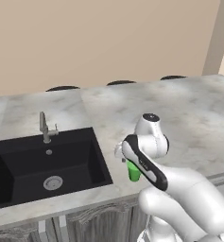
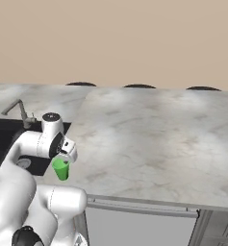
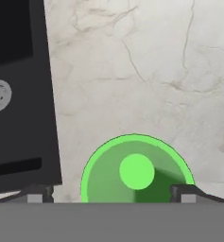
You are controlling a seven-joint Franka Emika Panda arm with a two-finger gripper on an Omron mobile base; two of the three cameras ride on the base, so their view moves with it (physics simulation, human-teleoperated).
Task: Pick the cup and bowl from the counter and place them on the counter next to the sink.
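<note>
The counter [image 1: 189, 113] is pale grey-white marbled stone with faint beige veins, running across the middle of both base views from edge to edge, over grey cabinets along the bottom of the frame. The black sink [image 1: 47, 163] is recessed into it at the lower left of the left base view, with a slim silver faucet [image 1: 45, 126] standing on its far rim.
</note>
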